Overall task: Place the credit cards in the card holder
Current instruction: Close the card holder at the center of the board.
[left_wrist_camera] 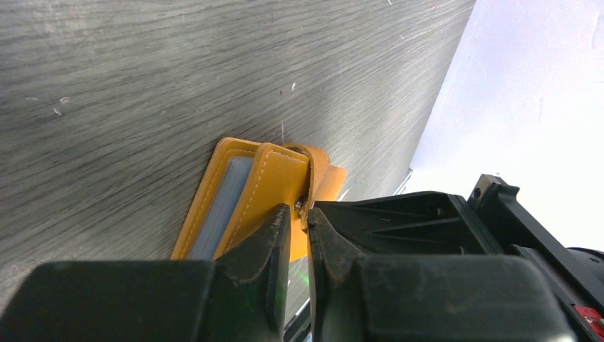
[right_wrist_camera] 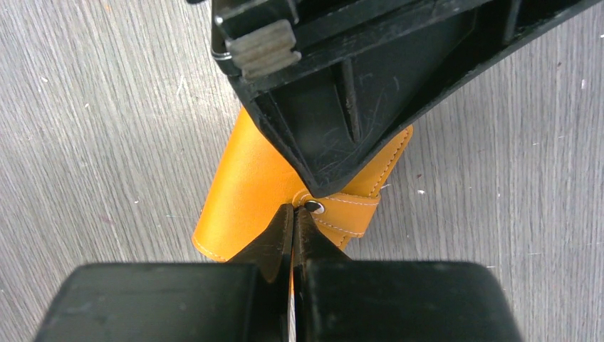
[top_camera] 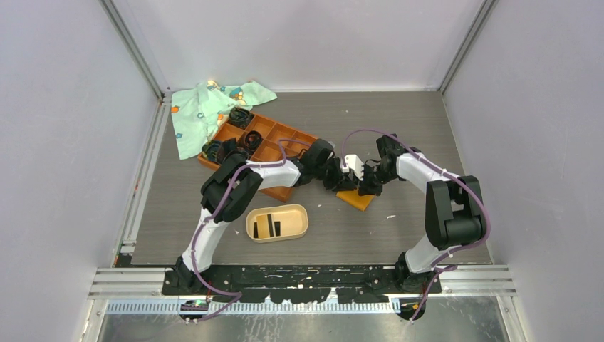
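Note:
The beige card holder (top_camera: pixel 295 229) lies near the front of the table, with a gold card and black pieces lying inside it. Behind and to its right lies an orange wallet (top_camera: pixel 356 199), and both grippers meet over it. My right gripper (right_wrist_camera: pixel 293 210) is shut, at the tip of the wallet's snap strap (right_wrist_camera: pixel 349 214), by the snap. My left gripper (left_wrist_camera: pixel 299 214) stands a narrow gap open at the wallet's (left_wrist_camera: pixel 274 185) snap stud, and the edge of the snap strap sits between its fingers. The wallet's cover is folded shut and shows a blue-grey inside (left_wrist_camera: pixel 226 206). No card shows in the wallet.
An orange grid tray (top_camera: pixel 271 142) holding black coiled bands (top_camera: pixel 240 116) sits behind the left arm, which reaches over its near edge. A patterned green cloth (top_camera: pixel 206 107) lies at the back left. Walls and metal rails close in the table.

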{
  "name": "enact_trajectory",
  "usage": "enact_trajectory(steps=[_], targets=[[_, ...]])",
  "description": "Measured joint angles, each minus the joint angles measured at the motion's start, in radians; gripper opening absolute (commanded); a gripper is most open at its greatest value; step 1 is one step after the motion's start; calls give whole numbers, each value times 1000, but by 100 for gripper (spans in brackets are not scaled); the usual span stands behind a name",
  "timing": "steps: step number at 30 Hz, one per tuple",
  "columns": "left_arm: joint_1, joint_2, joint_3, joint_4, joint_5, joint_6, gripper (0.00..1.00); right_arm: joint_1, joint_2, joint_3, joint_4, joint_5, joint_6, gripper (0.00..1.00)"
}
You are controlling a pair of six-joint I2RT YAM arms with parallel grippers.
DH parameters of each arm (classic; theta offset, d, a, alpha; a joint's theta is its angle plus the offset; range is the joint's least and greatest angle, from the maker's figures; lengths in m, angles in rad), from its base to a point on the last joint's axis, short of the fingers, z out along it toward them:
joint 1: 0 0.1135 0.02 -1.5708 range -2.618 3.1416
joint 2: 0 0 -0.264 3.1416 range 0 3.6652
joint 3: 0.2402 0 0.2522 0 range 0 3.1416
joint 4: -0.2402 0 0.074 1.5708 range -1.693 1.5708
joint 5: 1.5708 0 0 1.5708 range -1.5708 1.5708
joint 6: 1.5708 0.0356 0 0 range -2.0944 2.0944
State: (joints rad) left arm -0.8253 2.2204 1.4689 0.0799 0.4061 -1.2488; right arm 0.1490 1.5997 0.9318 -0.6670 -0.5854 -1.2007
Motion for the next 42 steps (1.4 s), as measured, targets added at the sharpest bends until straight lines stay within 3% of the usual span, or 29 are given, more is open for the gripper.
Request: enact_trajectory(steps=[22,28,35,42], targets=[[-11,22,21,-8,27,-27,9,0,-6,-11,19,-5,4,1],[-12,27,31,-17,33,-27,0,0,-8,-13,21,-5,4,1],[-12,27,32,-24,32,-26,0,-2,-13,-17,21,-10,33,35],[-12,27,32,-26,32,-24,0,-72,-45,-19,11,-59,37,45]])
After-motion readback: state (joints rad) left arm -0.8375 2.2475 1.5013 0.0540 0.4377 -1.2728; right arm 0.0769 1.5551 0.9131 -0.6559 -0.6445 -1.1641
